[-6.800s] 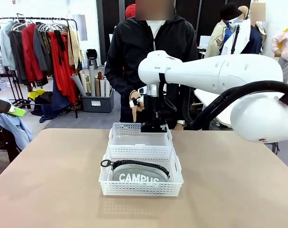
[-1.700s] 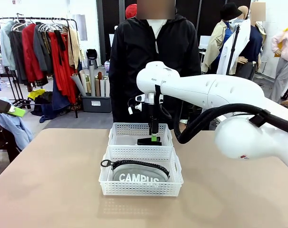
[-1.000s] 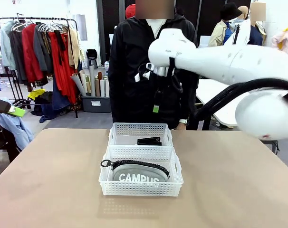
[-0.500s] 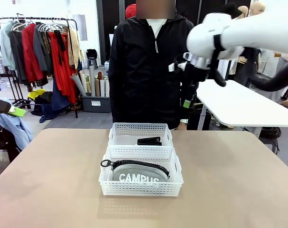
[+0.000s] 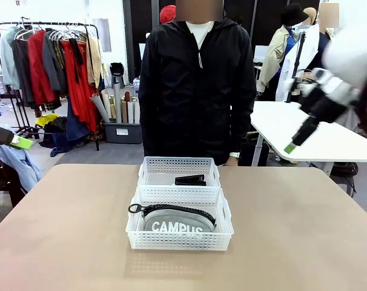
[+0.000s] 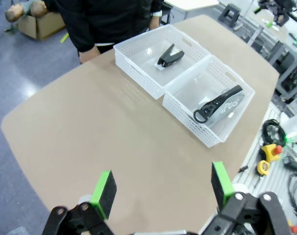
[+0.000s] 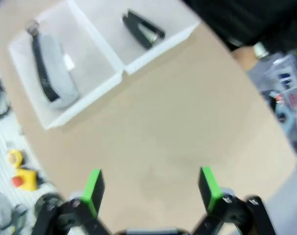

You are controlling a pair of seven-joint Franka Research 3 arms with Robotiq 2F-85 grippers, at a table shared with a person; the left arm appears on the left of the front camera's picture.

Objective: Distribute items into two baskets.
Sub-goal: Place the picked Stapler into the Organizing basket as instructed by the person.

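Grey pouch (image 5: 178,223) and stapler (image 5: 190,180) each fill a basket (image 5: 180,241); both grippers (image 6: 160,188) released, nothing remains.

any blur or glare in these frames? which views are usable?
Front view: right pincer motion-smeared at upper right, pouch lettering crisp. Right wrist view: soft all over, stapler smeared. Left wrist view: sharp, wide-angle bend, sheen on far basket floor.
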